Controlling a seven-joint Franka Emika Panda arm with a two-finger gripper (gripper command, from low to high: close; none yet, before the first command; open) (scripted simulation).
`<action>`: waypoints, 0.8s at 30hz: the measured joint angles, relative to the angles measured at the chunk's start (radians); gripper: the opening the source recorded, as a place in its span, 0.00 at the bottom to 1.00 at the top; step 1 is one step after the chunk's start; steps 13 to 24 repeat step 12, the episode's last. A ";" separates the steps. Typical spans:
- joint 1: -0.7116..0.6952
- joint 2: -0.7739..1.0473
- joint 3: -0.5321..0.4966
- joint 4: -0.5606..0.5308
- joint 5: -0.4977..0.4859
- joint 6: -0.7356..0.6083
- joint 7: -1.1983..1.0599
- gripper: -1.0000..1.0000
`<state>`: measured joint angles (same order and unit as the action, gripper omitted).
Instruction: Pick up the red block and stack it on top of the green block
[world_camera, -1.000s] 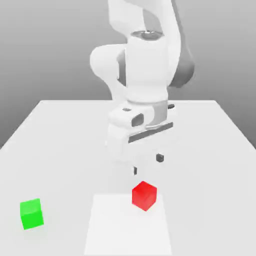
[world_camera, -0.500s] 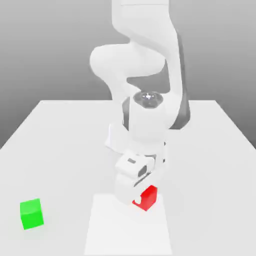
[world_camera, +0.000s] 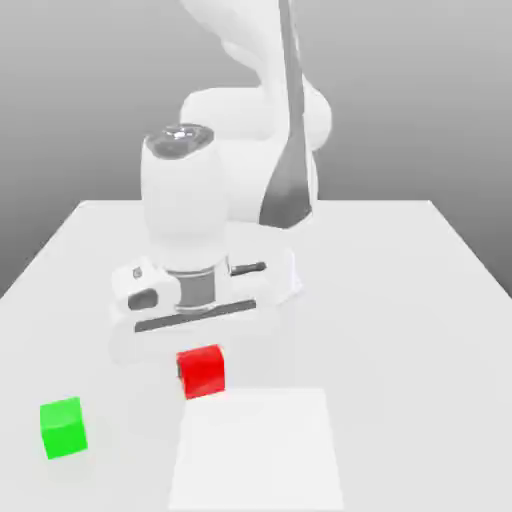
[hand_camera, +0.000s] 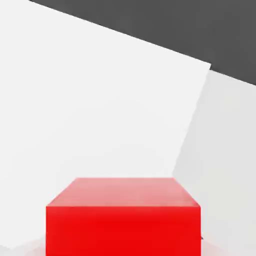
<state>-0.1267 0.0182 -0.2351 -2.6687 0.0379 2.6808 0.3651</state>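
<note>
The red block (world_camera: 202, 372) hangs just under my hand, a little above the white table (world_camera: 400, 300), and my gripper (world_camera: 200, 366) is shut on it. In the hand view the red block (hand_camera: 123, 220) sits close up between the jaws, its top face and one side showing. The green block (world_camera: 62, 428) rests on the table near the front, toward the exterior view's left. It lies to the left of the gripper and lower in the exterior view, apart from the red block.
A brighter white square patch (world_camera: 255, 450) lies on the table at the front, just right of the held block. The arm's base and links (world_camera: 250, 150) rise behind. The table's edges run along the exterior view's left and right.
The gripper came down over the red block and shut on it. It then lifted the block off the bright patch and carried it toward the exterior view's left.
</note>
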 joint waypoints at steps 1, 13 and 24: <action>-0.039 0.014 -0.022 0.032 0.004 -0.018 0.042 0.00; -0.169 0.238 -0.020 0.151 0.137 0.080 0.098 1.00; -0.169 0.238 -0.020 0.151 0.137 0.080 0.098 1.00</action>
